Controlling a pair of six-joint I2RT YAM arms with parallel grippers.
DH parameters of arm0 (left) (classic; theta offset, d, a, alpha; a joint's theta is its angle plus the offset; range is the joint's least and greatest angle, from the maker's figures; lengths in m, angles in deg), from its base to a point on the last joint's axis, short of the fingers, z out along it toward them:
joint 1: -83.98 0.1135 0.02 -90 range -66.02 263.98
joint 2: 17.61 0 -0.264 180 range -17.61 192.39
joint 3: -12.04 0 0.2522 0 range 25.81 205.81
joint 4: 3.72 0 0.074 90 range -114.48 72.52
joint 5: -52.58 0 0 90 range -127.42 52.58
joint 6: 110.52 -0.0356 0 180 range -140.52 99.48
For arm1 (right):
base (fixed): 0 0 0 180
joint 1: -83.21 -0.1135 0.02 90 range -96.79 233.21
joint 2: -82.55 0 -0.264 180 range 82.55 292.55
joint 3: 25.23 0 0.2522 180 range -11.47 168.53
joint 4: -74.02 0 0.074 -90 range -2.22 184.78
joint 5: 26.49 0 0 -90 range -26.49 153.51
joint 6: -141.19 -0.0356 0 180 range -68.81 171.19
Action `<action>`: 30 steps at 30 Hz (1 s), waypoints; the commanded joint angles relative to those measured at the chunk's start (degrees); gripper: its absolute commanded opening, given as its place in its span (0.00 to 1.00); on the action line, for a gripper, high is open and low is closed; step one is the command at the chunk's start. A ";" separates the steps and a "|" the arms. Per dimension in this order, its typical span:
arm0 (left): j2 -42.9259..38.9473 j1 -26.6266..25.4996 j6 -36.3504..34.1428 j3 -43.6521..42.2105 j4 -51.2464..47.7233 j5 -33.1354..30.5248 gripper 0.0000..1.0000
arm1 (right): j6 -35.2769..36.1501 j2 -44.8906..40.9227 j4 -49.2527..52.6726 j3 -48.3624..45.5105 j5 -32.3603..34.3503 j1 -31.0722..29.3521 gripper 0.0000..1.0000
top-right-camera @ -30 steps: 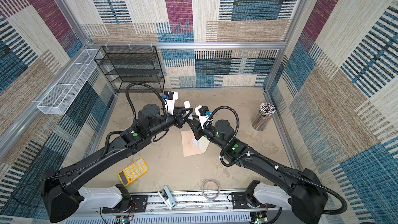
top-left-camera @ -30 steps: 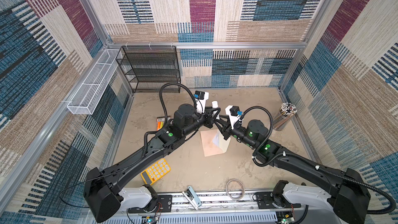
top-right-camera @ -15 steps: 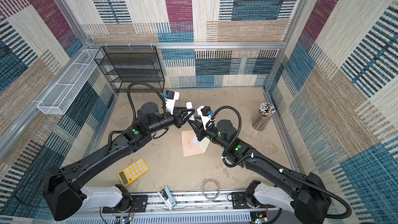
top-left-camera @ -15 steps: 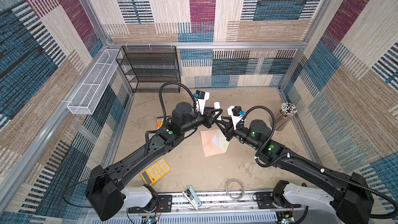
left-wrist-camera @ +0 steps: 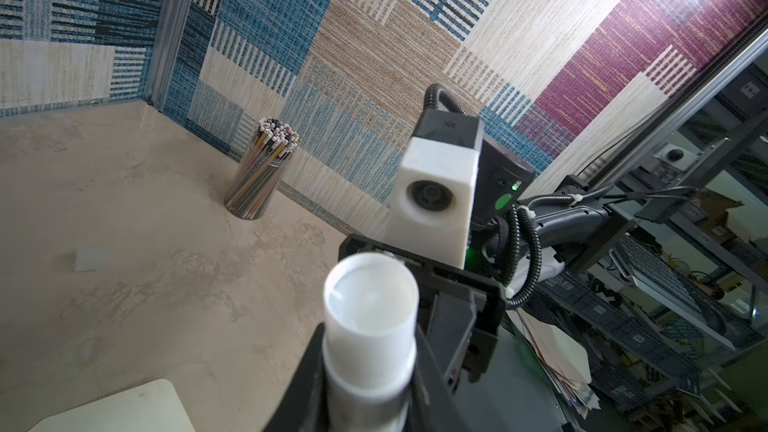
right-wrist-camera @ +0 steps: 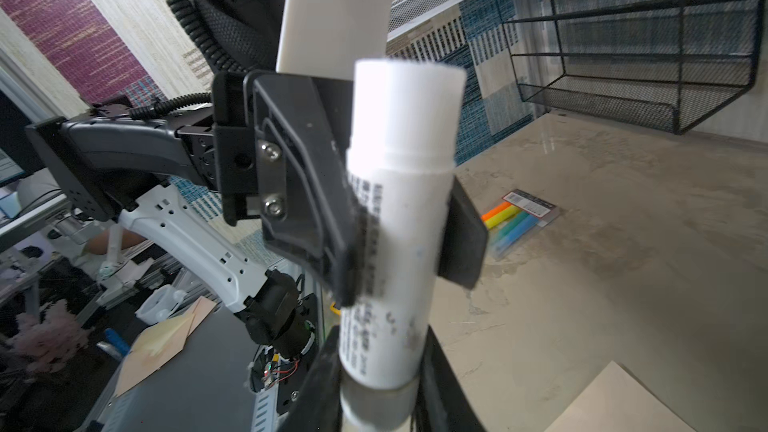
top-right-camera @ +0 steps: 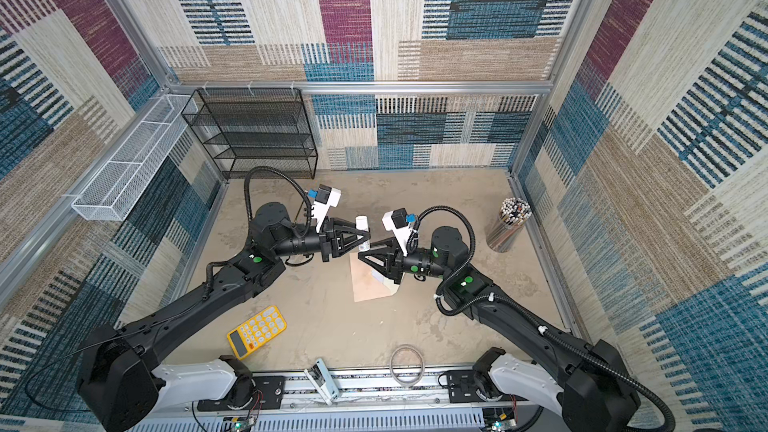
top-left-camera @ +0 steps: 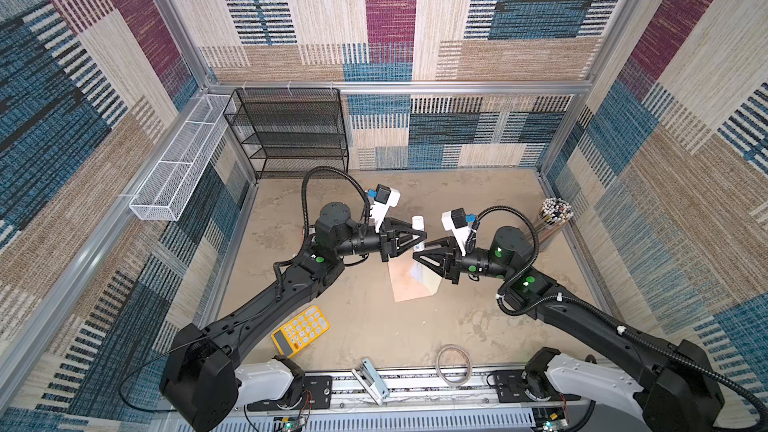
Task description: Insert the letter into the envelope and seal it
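While both arms are reaching in over the middle of the tabletop [top-left-camera: 365, 338], the left gripper [top-left-camera: 417, 238] and right gripper [top-left-camera: 420, 252] are sharing one white glue stick [top-left-camera: 417, 224]. It is standing roughly upright, cap on top. In the right wrist view the left fingers [right-wrist-camera: 307, 201] are pinching the printed body of the stick [right-wrist-camera: 395, 243] just under the cap, and the right fingers [right-wrist-camera: 326, 380] are closing narrow on its grey base. The left wrist view is looking down onto the cap [left-wrist-camera: 370, 313]. The envelope [top-left-camera: 409, 286] is lying flat on the tabletop directly under the two grippers, not touched by either, with its cream flap [top-left-camera: 432, 280] folded out toward the right arm, showing in both top views [top-right-camera: 368, 280]. A small white patch is showing at the envelope mouth; I cannot tell whether that is the letter. The yellow calculator [top-left-camera: 300, 329] is sitting near the left arm, well apart from the envelope, and the pencil cup [top-left-camera: 550, 222] is standing by the right wall.
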 commanded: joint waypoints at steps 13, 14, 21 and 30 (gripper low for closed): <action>-7.23 -2.23 -5.96 2.85 -15.42 -38.03 0.00 | 17.15 -2.18 -7.49 -5.70 30.36 -7.27 0.73; -7.08 -3.00 -6.34 3.12 -15.54 -40.08 0.00 | 17.69 -1.88 -9.09 -5.76 33.10 -8.40 0.72; -5.41 -7.76 -6.75 3.75 -13.98 -49.18 0.00 | 20.60 2.20 -15.09 -3.94 45.32 -12.68 0.64; -4.36 -9.16 -6.31 3.53 -11.45 -48.84 0.00 | 21.53 4.97 -14.01 -1.70 47.70 -13.46 0.53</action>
